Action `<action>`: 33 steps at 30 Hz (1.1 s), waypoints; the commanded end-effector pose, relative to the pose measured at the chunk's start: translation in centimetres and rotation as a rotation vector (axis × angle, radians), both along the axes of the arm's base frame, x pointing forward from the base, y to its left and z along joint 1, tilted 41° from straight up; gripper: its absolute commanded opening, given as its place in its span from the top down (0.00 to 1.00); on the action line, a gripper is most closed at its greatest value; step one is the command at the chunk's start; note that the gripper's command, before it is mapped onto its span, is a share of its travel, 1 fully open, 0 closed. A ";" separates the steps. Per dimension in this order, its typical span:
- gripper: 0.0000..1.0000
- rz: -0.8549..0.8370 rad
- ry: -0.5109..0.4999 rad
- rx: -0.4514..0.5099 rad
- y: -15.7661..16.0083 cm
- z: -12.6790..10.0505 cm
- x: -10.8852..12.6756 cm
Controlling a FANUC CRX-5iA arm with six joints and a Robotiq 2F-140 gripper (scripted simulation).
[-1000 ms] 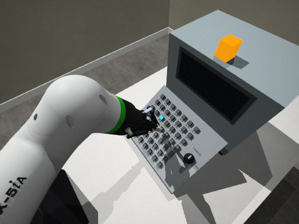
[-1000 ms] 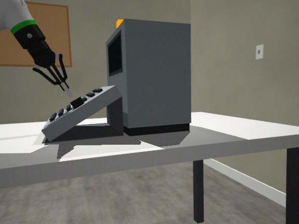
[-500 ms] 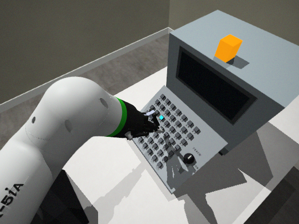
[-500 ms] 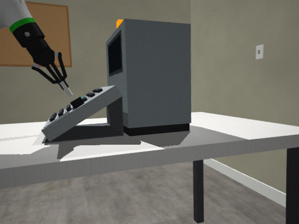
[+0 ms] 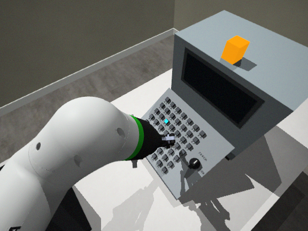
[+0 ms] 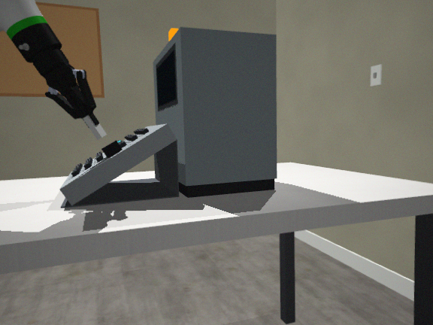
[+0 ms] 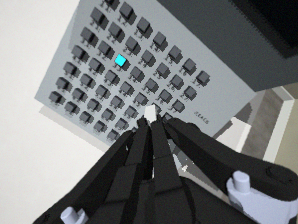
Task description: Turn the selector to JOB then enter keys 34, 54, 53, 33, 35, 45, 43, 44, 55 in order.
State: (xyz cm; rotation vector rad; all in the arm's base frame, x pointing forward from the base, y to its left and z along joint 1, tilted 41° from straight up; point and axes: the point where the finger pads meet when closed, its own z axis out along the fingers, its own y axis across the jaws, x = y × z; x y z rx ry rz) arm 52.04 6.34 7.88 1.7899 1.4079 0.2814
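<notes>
The grey sloped keypad (image 5: 185,137) carries rows of dark keys in front of the machine (image 5: 235,77). One key is lit cyan (image 5: 166,121); it also shows in the wrist view (image 7: 120,60) and in the side view (image 6: 119,142). The black selector knob (image 5: 193,162) sits at the panel's lower right, its white pointer towards the TEACH label (image 5: 203,154). My gripper (image 5: 171,139) is shut and empty, its tip (image 6: 98,130) hovering a little above the keys in the panel's middle rows, short of the selector. In the wrist view the shut fingers (image 7: 150,114) point at the keys' lower rows.
A dark screen (image 5: 219,88) fills the machine's front and an orange block (image 5: 235,49) stands on its top. The machine stands on a white table (image 6: 301,188). My white arm (image 5: 69,149) covers the panel's left side in the top view.
</notes>
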 end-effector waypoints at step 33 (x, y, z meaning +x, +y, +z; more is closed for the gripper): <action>0.67 -0.606 -0.438 0.589 -6.5 7.2 0.7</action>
